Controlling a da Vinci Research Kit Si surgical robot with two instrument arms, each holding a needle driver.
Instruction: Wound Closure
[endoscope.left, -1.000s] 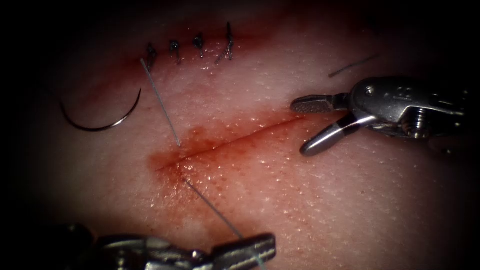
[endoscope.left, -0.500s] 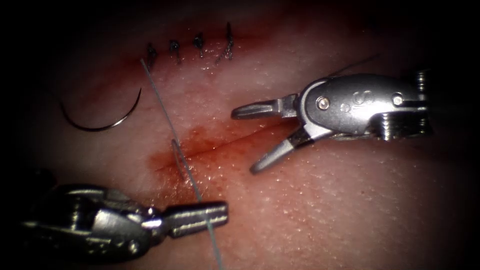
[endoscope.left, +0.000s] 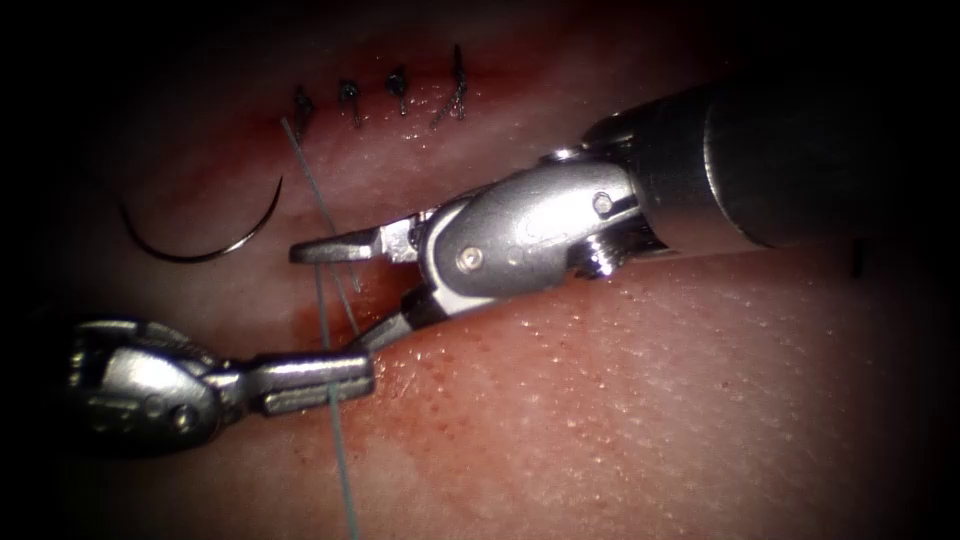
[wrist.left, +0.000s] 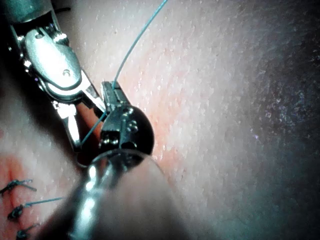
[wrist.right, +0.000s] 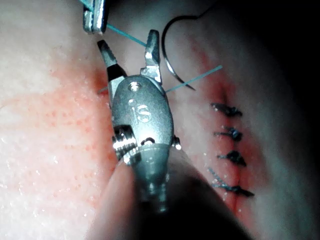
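Step in hand, by my read: thread handling for the next stitch. Over the last second the right tool (endoscope.left: 345, 295) has moved in from the right, across the cut, toward the thread (endoscope.left: 322, 300). It sits with jaws spread wide, one on each side of the strand, holding nothing.

Left tool (endoscope.left: 315, 380) comes in low from the left, jaws clamped on the thread just below the cut (endoscope.left: 300, 322). The strand runs up from it behind the right tool's upper jaw and loops back down to the cut; its short free tail lies up by the row of finished stitches (endoscope.left: 400, 95), and the long part runs down past the jaws.

Needle (endoscope.left: 205, 235) lies loose on the tissue (endoscope.left: 650, 420), left of the cut, below the stitch row. Neither tool holds it and it isn't in the tissue.

Next move needs the left tool's tension held, and the open jaws kept off the tissue surface.

Pose: right shaft angles down from upper right, wrist bent toward the strand. Left tool lies nearly level.
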